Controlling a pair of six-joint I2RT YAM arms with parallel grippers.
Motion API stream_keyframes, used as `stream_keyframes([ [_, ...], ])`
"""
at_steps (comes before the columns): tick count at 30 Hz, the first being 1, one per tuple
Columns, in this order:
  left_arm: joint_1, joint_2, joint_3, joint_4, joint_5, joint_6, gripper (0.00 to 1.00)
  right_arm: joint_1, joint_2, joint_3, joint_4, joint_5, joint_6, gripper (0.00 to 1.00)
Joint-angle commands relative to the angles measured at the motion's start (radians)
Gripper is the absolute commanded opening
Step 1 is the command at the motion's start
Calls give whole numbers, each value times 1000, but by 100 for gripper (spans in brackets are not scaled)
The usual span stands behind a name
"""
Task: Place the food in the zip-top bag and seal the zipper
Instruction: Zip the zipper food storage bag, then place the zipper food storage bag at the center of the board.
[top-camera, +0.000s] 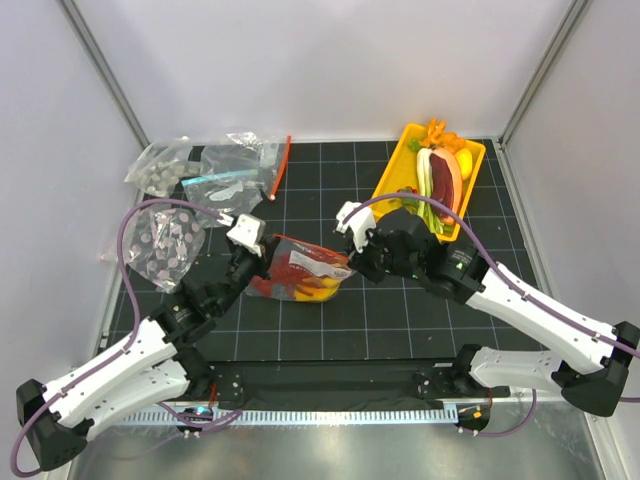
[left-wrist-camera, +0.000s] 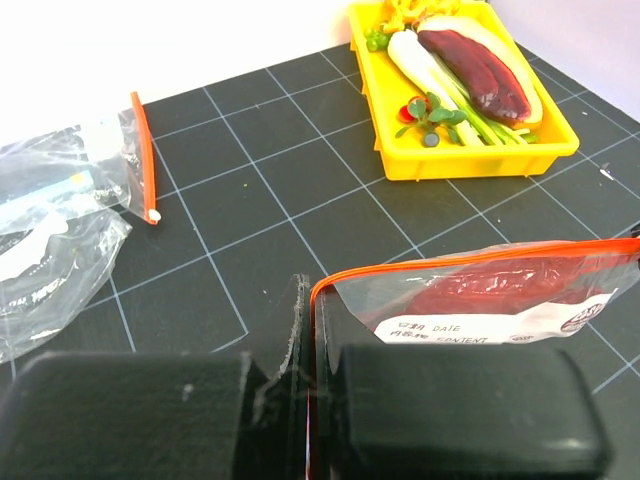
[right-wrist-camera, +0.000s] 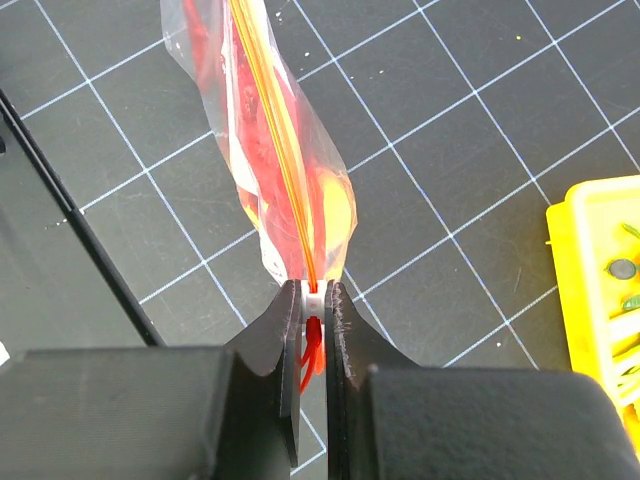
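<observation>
Black gridded matting covers the desk (top-camera: 330, 320), with pale walls on three sides. My left gripper (left-wrist-camera: 305, 330) is clamped tight on the left corner of the zip-top bag (left-wrist-camera: 480, 300), its jaws pressed together where the zipper (left-wrist-camera: 470, 258) ends. My right gripper (right-wrist-camera: 313, 305) is almost fully closed, pinching the opposite end of the zipper at a small white slider (right-wrist-camera: 314, 299). The one bag is stretched between my two grippers, mouth edge up, near the middle of the desk. I cannot tell whether its bottom rests on the matting.

Inside the bag I count one red lobster (top-camera: 288, 268) and at least one yellow piece (right-wrist-camera: 335, 212). The crinkled plastic hides any others.

Beyond my right gripper, at the far right, sits one yellow tray (top-camera: 390, 165). It holds one dark red-purple slab (top-camera: 447, 177), one white-green leek (top-camera: 425, 170) and several small pieces too crowded to count.

At the far left, well apart from my left gripper, lie two clear bags printed with pale dots. Crumpled clear bags (top-camera: 230, 165) lie beside them, one showing a blue strip (top-camera: 205, 178) and one a red-orange strip (top-camera: 283, 165).
</observation>
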Motion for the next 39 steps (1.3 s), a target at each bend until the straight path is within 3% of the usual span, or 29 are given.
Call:
stream_keyframes([
  [1,31,-30,14,55,-166,28,0,-11,-35,13,-145,35,-10,1],
  [7,31,-34,11,54,-167,28,0,-11,-29,12,-162,52,-14,1],
  [10,31,-27,9,68,-112,23,0,-11,-47,3,-113,43,-10,43],
  [11,31,-24,11,70,-89,20,0,-11,-59,-17,-60,0,-13,79],
  [12,31,-21,11,74,-46,19,0,-11,-79,-27,-35,-14,-20,97],
  [15,31,-15,11,81,-5,14,0,-11,-118,-79,83,-91,-43,100],
  [17,29,-15,6,84,3,16,0,-11,-150,-116,137,-63,-40,100],
  [26,29,-17,0,93,43,5,1,-13,-257,-300,509,200,61,100],
  [32,31,0,6,91,55,-4,1,-13,-282,-332,568,210,88,100],
  [39,31,8,-5,117,87,-12,8,-11,-247,-350,614,210,127,100],
])
